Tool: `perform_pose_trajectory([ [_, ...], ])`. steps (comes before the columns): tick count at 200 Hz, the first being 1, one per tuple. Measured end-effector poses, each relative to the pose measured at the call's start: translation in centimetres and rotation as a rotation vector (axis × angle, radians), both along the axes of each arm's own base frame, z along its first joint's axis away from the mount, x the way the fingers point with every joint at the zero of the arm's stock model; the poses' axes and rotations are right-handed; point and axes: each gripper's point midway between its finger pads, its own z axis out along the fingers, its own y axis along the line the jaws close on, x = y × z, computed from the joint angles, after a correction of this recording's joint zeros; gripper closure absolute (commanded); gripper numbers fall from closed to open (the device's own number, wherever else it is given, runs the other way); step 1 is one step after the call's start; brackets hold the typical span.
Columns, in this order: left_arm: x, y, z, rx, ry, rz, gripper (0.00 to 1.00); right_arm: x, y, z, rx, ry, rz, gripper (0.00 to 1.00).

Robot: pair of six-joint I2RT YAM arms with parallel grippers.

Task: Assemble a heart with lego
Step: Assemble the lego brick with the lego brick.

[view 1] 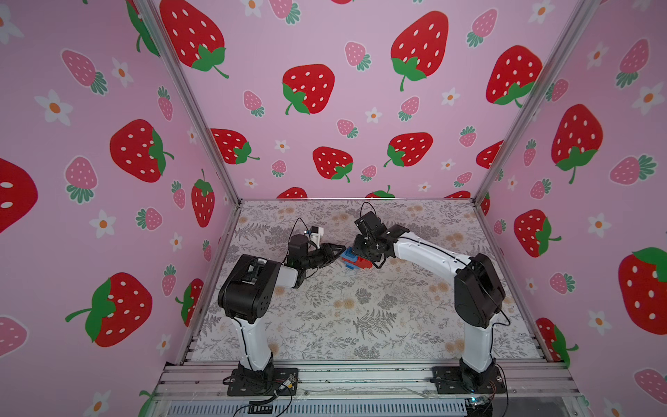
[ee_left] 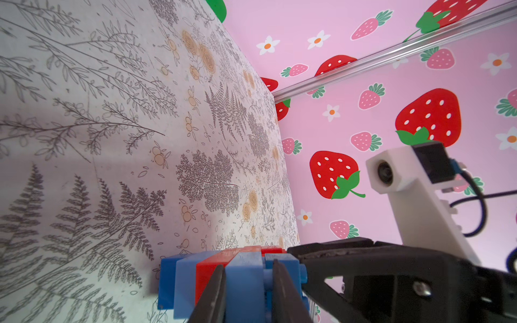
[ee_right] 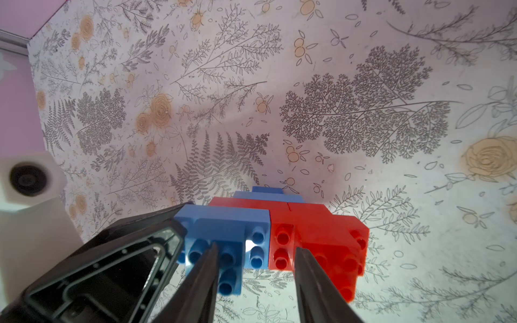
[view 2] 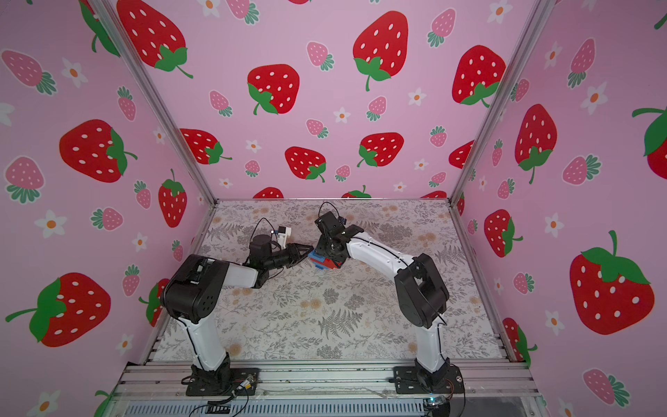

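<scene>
One heart (view 1: 355, 260): left end effector (ee_left: 249, 265) is clamping its blue side, right end effector (ee_right: 256, 248) is gaping at its studs.

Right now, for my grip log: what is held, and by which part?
The left gripper clamps the heart by its blue end. The right gripper straddles its blue-red seam; grip cannot be told.

Three pink walls (view 1: 325, 36) printed with red and pink strawberries and white flowers enclose the cell, meeting at silver aluminium corner posts (view 1: 192, 108). The tabletop (view 1: 361, 325) has a pale cover of grey ferns and tan blossoms. Slotted aluminium rails (view 1: 361, 377) line the near edge. The light is soft and even.
</scene>
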Motion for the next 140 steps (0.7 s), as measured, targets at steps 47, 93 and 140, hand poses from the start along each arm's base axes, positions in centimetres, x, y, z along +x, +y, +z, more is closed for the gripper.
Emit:
perform_pose_trajectory([
  [47,0.1,0.1,-0.1,0.004,0.009,0.002,0.93,0.2,0.4,-0.2,-0.011,0.014,0.018,0.53],
  [93,0.3,0.7,-0.3,0.009,0.023,0.012,0.93,0.6,1.0,-0.4,-0.024,0.019,0.048,0.55],
  [140,0.3,0.7,-0.3,0.014,0.030,0.006,0.93,0.6,1.2,0.1,-0.081,0.003,0.092,0.62],
])
